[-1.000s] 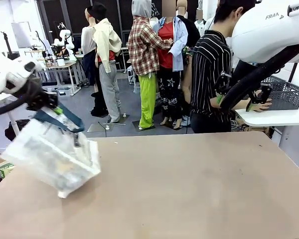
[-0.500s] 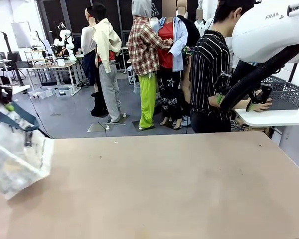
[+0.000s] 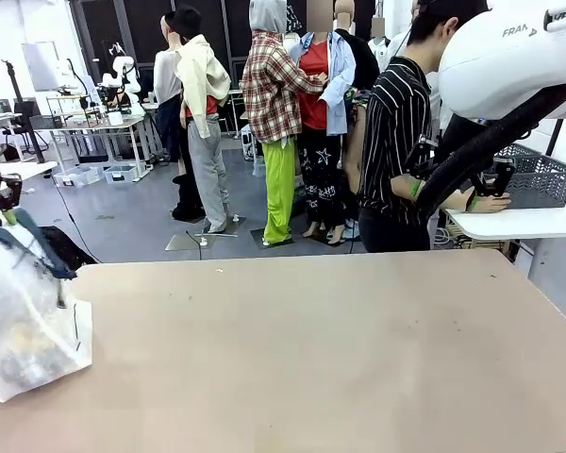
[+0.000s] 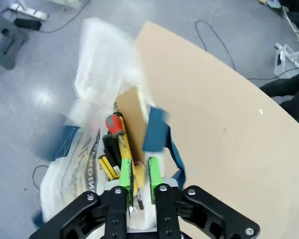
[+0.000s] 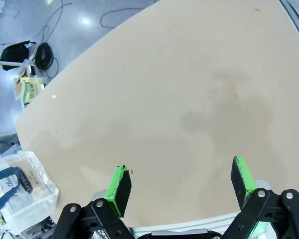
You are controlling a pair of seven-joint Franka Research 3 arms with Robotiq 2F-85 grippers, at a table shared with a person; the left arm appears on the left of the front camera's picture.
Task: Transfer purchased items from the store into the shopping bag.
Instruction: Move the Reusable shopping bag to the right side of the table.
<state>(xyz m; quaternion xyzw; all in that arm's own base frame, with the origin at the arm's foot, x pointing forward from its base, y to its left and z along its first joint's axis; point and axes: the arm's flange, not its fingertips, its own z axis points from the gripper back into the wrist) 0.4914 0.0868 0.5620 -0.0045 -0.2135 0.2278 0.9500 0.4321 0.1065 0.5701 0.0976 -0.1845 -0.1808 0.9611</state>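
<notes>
Nearest to us, in the left wrist view, the left gripper (image 4: 137, 175) shows two green pads (image 4: 125, 172) set close together with only a narrow slot between them; a yellow item sits in that slot, but we cannot tell whether the pads are clamped on anything. Just beyond them the one shopping bag (image 4: 89, 124), thin translucent plastic, crumpled, with dark print and a flat navy strap handle (image 4: 157, 132), lies at the table (image 4: 229, 129) edge, partly over the floor. Inside we count several slim yellow-and-black hand tools and one red-capped piece (image 4: 114, 124); the exact number is unclear. In the right wrist view the right gripper (image 5: 182, 181) has its fingers spread wide over bare, matte tan tabletop, holding nothing. Farther off, in the front view, one dark lattice basket (image 3: 540, 177) sits on a white side table, a person's hand (image 3: 493, 200) against it.
</notes>
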